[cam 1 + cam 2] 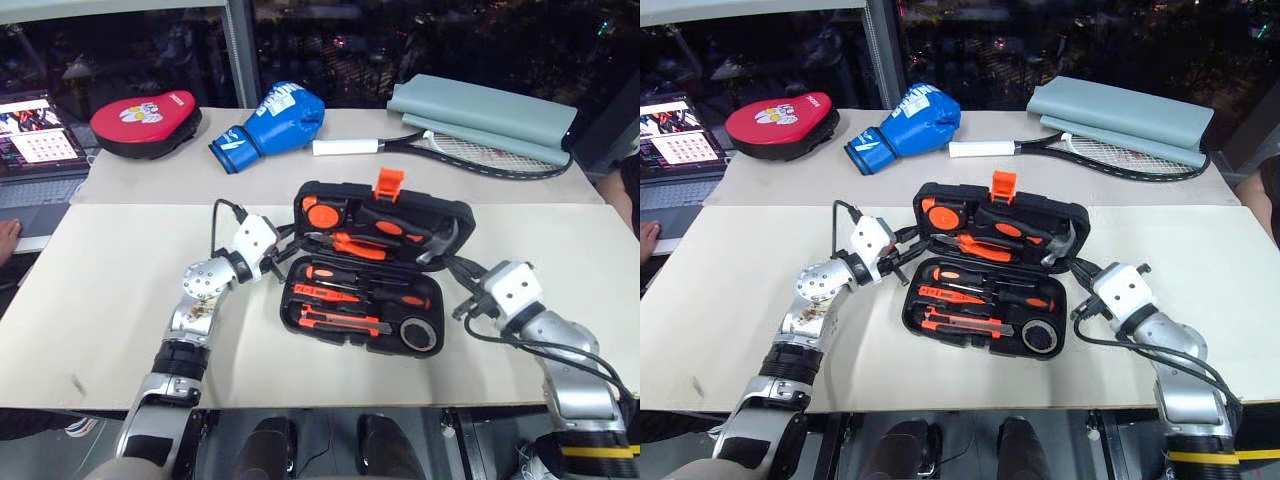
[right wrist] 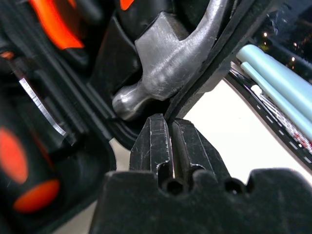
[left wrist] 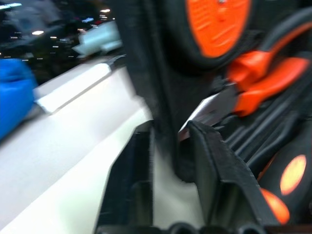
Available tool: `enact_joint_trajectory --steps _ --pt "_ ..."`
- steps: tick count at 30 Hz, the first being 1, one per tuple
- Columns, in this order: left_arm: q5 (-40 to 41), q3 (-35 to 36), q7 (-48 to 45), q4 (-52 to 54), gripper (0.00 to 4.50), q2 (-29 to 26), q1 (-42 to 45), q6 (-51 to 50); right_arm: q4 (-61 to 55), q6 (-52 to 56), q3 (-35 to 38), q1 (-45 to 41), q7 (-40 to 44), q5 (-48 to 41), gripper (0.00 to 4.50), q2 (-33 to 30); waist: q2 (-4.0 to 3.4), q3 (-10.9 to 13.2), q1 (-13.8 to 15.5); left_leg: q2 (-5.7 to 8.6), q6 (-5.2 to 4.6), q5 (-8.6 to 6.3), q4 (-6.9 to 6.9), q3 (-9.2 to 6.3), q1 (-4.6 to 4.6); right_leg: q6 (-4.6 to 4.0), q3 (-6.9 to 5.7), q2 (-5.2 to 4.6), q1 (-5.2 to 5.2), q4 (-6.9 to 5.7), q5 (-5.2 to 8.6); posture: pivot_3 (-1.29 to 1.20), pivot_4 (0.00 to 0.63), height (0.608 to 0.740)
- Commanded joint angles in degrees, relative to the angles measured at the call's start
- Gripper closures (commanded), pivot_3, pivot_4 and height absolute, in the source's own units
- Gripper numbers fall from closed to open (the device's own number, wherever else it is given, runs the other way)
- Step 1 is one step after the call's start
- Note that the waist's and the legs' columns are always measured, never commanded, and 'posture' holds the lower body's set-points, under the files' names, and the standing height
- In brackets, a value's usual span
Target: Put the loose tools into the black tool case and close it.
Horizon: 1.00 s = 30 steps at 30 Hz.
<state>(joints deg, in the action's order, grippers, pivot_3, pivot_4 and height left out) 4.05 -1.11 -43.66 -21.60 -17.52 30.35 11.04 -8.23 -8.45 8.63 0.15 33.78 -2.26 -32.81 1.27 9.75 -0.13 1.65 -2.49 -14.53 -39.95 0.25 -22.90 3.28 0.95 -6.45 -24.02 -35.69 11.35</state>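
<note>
Grippers flank the open tool case (image 1: 375, 265) at the table's middle: left gripper (image 1: 283, 256) pinches the lid's left rim between its fingers, right gripper (image 1: 455, 268) is pressed together at the lid's right rim by the hammer (image 2: 165, 73). Screwdrivers (image 1: 365, 290) and knife (image 1: 340, 320) lie crosswise in the base; lid stands raised beyond, hinge running left to right. No legible markings on the case.

Black case (image 1: 300, 250) lying open on the table, lid tilted up at the far side, orange latch on its top edge. In the near half: two screwdrivers (image 1: 365, 283), tester (image 1: 325, 294), knife (image 1: 345, 321), tape roll (image 1: 419, 334), all seated in recesses.
</note>
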Motion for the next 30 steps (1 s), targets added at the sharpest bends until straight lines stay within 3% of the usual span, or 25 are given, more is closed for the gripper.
enact_joint_trajectory --steps 1,9,10,14,18,20,21,24,27,30 --pt "1.32 -0.23 0.28 1.77 3.61 0.09 -0.26 0.19 -4.53 -2.09 -2.36 1.71 2.21 -0.36 4.50 -0.76 0.00 -0.01 -0.13 -0.03 0.00 0.00 -0.01 0.00 0.01 -0.01 0.00 0.03 0.00 -0.02 0.00 0.00 0.150 0.736" --pt "3.73 -0.16 -1.45 4.75 3.61 -2.08 -3.03 -2.95 -7.50 -1.87 -3.35 4.91 2.12 -0.69 4.50 -0.69 0.01 -0.13 -0.73 -0.13 0.01 0.00 0.00 0.05 0.09 -0.06 0.04 0.06 0.01 -0.08 0.01 0.00 0.150 0.736" --pt "4.46 0.16 -1.87 5.51 3.35 -2.64 -3.44 -3.69 -7.89 -1.66 -3.34 5.58 2.12 -0.79 4.50 -0.68 0.01 -0.13 -0.77 -0.15 0.01 0.00 0.00 0.05 0.09 -0.06 0.05 0.07 0.01 -0.08 0.01 0.00 0.150 0.736" --pt "8.03 2.57 -5.02 11.53 2.11 -7.48 -7.45 -8.17 -11.86 -0.31 -2.13 10.57 3.11 -2.49 3.16 -1.50 0.02 -0.13 -0.89 -0.28 0.02 0.00 0.04 0.06 0.07 -0.14 0.05 0.19 -0.05 -0.08 0.03 0.00 0.150 0.736" --pt "10.40 5.54 -6.36 16.19 0.54 -13.01 -11.45 -11.90 -19.15 2.27 1.77 18.24 5.46 -6.00 1.69 -3.79 -0.01 -0.12 -0.64 -0.40 0.03 0.00 0.13 0.07 0.08 -0.26 0.03 0.23 -0.11 -0.11 0.09 0.00 0.150 0.736" --pt "11.28 7.03 -6.83 16.69 0.01 -15.30 -12.08 -13.42 -23.82 5.60 4.86 23.29 7.72 -10.09 1.08 -5.42 0.03 -0.11 -0.49 -0.40 0.03 0.00 0.10 0.09 0.06 -0.25 0.03 0.21 -0.10 -0.12 0.09 0.00 0.150 0.736" --pt "11.68 7.88 -7.33 16.09 0.00 -16.69 -11.75 -14.27 -26.89 8.58 7.09 27.28 10.19 -13.97 0.78 -6.93 0.04 -0.10 -0.22 -0.42 0.03 0.00 0.04 0.09 0.06 -0.25 0.02 0.21 -0.05 -0.12 0.09 0.00 0.150 0.736" --pt "11.76 8.54 -9.77 12.25 0.00 -20.30 -9.12 -14.61 -35.16 16.34 13.29 38.96 17.39 -26.04 0.78 -10.75 0.02 -0.12 0.54 -0.45 0.04 0.00 0.05 0.08 0.08 -0.23 -0.01 0.16 -0.03 -0.10 0.12 0.00 0.150 0.736" --pt "11.19 6.82 -12.19 6.80 0.00 -21.50 -3.97 -15.52 -39.28 22.28 16.35 44.06 19.24 -33.03 0.78 -13.11 0.30 -0.28 0.79 -0.61 0.04 0.00 0.07 0.05 0.10 -0.22 -0.15 0.28 0.04 -0.03 0.22 0.00 0.150 0.736" --pt "9.14 3.44 -15.17 0.03 0.00 -20.47 3.13 -14.75 -41.10 24.36 14.45 42.89 18.60 -32.68 1.47 -13.87 0.36 -0.28 0.78 -0.60 0.05 0.00 -0.02 0.11 0.25 0.19 -0.15 0.22 0.37 0.18 0.41 0.00 0.150 0.736"
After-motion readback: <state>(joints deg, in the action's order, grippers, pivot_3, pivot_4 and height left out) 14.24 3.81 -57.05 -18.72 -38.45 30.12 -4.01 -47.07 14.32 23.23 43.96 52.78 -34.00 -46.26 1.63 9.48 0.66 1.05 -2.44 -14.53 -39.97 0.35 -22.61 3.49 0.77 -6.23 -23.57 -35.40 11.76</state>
